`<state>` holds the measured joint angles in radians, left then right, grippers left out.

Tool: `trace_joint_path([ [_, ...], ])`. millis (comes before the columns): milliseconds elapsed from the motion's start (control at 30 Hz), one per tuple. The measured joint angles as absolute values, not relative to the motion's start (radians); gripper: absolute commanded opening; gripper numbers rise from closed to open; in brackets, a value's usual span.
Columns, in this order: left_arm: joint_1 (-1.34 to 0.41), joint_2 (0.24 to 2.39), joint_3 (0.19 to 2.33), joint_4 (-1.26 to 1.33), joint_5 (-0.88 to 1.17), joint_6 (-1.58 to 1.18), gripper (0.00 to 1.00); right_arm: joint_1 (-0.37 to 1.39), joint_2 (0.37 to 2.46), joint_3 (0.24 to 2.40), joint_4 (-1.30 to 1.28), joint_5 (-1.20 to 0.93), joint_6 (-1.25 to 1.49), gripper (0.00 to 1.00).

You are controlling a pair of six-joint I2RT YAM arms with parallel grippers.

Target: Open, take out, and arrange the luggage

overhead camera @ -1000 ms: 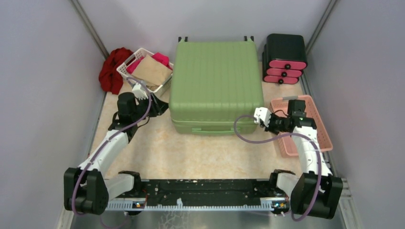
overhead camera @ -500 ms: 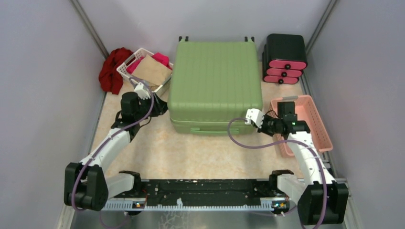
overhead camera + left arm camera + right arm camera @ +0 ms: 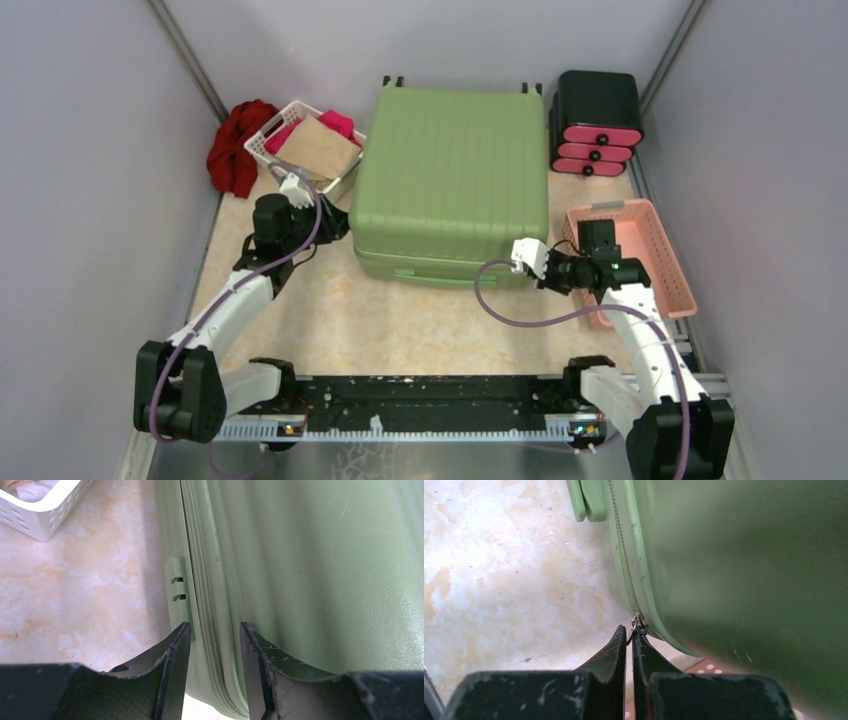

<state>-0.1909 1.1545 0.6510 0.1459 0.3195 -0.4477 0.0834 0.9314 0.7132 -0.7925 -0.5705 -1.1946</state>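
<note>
- Find the luggage [image 3: 450,175] lying flat and zipped shut in the middle of the desk [image 3: 400,325], back toward the far edge, handle [image 3: 420,272] facing the near edge.
- Judge the step in hand as unzipping; see the right jaws pinched fully together on the small metal zipper pull [image 3: 639,622] at the near right corner of the shell, close to the pink basket [image 3: 645,228].
- See the left jaws about half open, set astride the zip line [image 3: 200,580] on the left side of the case, next to a slotted zipper lock; nothing clamped between them; cannot tell whether either finger presses on the shell.
- Draw the pull along the zip line, never away from it; turn the wrist with the curve of the corner to save the tab from slipping out of the pinch.
- Pull gently and evenly; ease off at any slide or swivel of the case on the desk.
- Use the left jaws as a brace against the left side; leave them off the teeth ahead of the slider.
- Mind the pink basket and the trailing purple cable [image 3: 478,290] when rounding the corner.
</note>
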Motion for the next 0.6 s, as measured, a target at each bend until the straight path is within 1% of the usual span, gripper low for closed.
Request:
trace_joint_path([
  [300,-0.191,1.146,0.614,0.206,0.322,-0.482,0.49,0.102,0.920,0.699,-0.773,-0.570,-1.100,0.00],
  [467,-0.204,1.136,0.601,0.218,0.321,-0.487,0.49,0.211,0.903,0.660,-0.694,-0.583,-0.984,0.00],
  [600,-0.218,1.125,0.592,0.218,0.316,-0.494,0.49,0.256,0.904,0.660,-0.668,-0.551,-0.877,0.00],
])
